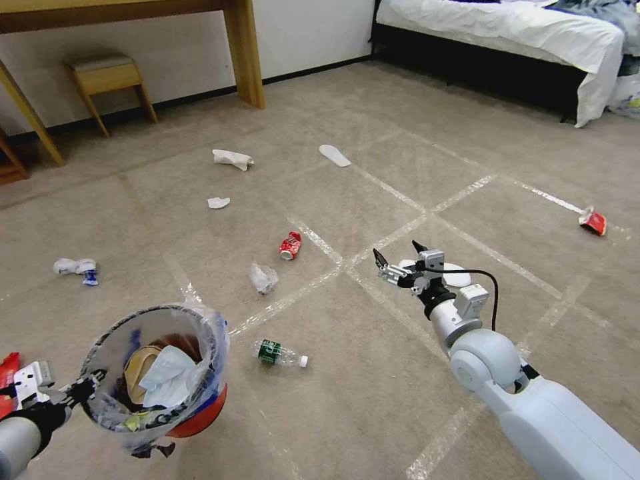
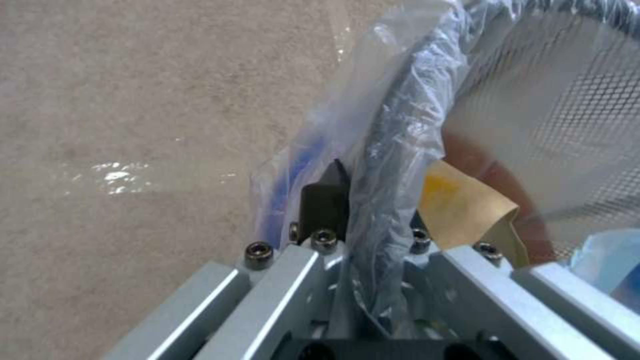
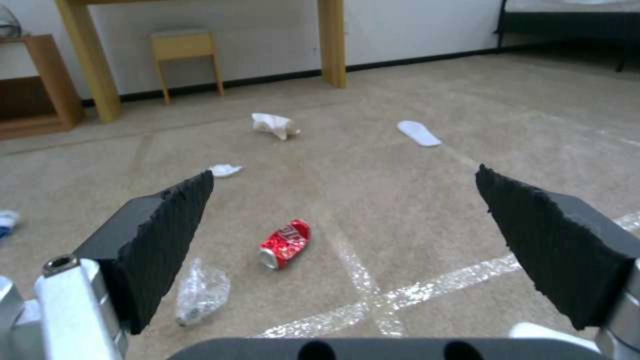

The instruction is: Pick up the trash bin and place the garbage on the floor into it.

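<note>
**Head view: bin held aloft on the left, open right gripper aimed at a crushed can**

Head view looks down on the floor, a beige-brown short-pile carpet crossed by shiny clear tape lines. At lower left, the left gripper is clamped on the dark rim of the trash bin, a small round red bucket lined with crinkly clear plastic printed in blue. The bin hangs above the carpet, tilted with its mouth toward the camera, probably so that litter can be dropped in easily. Inside lie a pale blue sheet and something brown and papery.

From the left wrist, the rim and bunched liner run straight between the closed jaws, one dark fingertip pressing the plastic from outside.

The right gripper reaches forward over the tape crossing, jaws spread wide and holding nothing. Its wrist view frames the crushed red drink can between the two black pads, suggesting the can is the next target; the can lies well apart from the pads.

Other garbage is scattered around: a crumpled clear plastic wrapper beside the can, a clear plastic bottle with a green label near the bin, white tissues, a flat white slipper, and a red wrapper far right.
</note>
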### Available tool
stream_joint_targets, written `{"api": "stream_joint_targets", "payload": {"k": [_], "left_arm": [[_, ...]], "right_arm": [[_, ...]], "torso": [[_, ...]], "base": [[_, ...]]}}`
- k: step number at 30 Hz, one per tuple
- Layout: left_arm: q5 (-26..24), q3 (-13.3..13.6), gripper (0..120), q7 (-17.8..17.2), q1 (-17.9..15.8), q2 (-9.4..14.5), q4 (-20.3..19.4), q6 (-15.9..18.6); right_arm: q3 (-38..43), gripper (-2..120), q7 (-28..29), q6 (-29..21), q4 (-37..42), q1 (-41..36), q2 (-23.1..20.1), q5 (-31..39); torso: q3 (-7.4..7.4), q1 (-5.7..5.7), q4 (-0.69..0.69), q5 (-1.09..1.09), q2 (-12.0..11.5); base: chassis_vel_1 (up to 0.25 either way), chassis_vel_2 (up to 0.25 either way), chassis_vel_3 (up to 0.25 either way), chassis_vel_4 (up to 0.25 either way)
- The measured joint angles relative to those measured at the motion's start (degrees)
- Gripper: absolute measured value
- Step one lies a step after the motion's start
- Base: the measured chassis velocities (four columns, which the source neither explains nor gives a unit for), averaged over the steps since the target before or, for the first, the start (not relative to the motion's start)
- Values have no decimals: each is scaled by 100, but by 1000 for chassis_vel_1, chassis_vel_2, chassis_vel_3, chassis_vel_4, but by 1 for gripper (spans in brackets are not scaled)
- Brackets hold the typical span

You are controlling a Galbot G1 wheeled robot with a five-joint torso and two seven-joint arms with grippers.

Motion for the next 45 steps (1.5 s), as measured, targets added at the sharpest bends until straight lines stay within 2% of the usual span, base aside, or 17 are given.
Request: {"api": "stream_joint_targets", "payload": {"k": [20, 34, 36, 37, 38, 39, 41, 42, 44, 45], "left_arm": [[70, -61, 1, 4, 130, -98, -110, 0], [184, -42, 1, -14, 141, -180, -154, -2], [192, -48, 1, -32, 150, -200, -195, -2], [192, -48, 1, -32, 150, -200, -195, -2], [191, -56, 1, -40, 158, -219, -230, -2], [191, -56, 1, -40, 158, -219, -230, -2], [190, -63, 1, -48, 172, -264, -284, 0], [190, -63, 1, -48, 172, -264, -284, 0], [188, -72, 1, -49, 172, -314, -330, 2], [188, -72, 1, -49, 172, -314, -330, 2]], "right_arm": [[126, 100, 7, 3, 113, -161, -79, -96], [2, 100, -85, -95, 68, -9, -135, -181], [-353, 100, -40, -551, 64, 289, -243, -144], [-353, 100, -40, -551, 64, 289, -243, -144], [-636, 100, 50, -934, 104, 486, -321, -16], [-636, 100, 50, -934, 104, 486, -321, -16], [-1236, 100, 239, -1738, 190, 927, -435, 420], [-1236, 100, 239, -1738, 190, 927, -435, 420], [-1821, 100, 385, -2366, 154, 1438, -432, 777], [-1821, 100, 385, -2366, 154, 1438, -432, 777]], "torso": [[0, 0, 0, 0, 0], [0, 0, -2, 0, 0], [0, 0, 0, 0, 0], [0, 0, 0, 0, 0], [0, 0, 0, 0, 0], [0, 0, 0, 0, 0], [0, 0, -2, 0, 0], [0, 0, -2, 0, 0], [0, 0, 2, 0, 0], [0, 0, 2, 0, 0]], "base": [[0, 0, 0, 0], [0, 0, 0, 0], [0, 0, 0, 0], [0, 0, 0, 0], [0, 0, 0, 0], [0, 0, 0, 0], [0, 0, 0, 0], [0, 0, 0, 0], [0, 0, 0, 0], [0, 0, 0, 0]]}}
